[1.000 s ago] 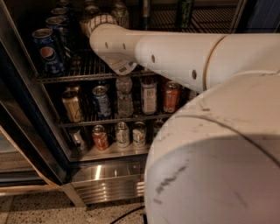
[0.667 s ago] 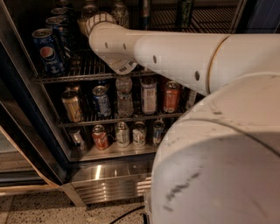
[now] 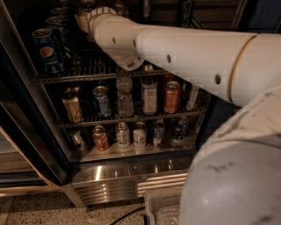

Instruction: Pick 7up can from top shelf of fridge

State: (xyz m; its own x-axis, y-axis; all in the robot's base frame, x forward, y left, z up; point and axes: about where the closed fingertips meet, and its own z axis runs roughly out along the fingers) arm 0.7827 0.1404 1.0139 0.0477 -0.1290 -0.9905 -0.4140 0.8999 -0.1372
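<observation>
My gripper (image 3: 83,19) is at the end of the white arm (image 3: 175,48), deep in the top left of the fridge (image 3: 26,110), above the top shelf (image 3: 83,72). The wrist hides most of it. The silver tops of cans (image 3: 88,5) show just beyond the wrist at the frame's upper edge. No green 7up lettering shows, so I cannot pick out the 7up can; the arm and gripper hide that spot.
Blue Pepsi cans (image 3: 47,50) stand at the left of the top shelf, close to the gripper. Cans and bottles (image 3: 125,94) fill the two lower shelves. The arm's big near link (image 3: 237,176) blocks the lower right. A steel kick plate (image 3: 131,176) runs along the bottom.
The big near link has swung to the right, uncovering more of the lower shelves. The wrist has shifted slightly up and deeper over the top shelf.
</observation>
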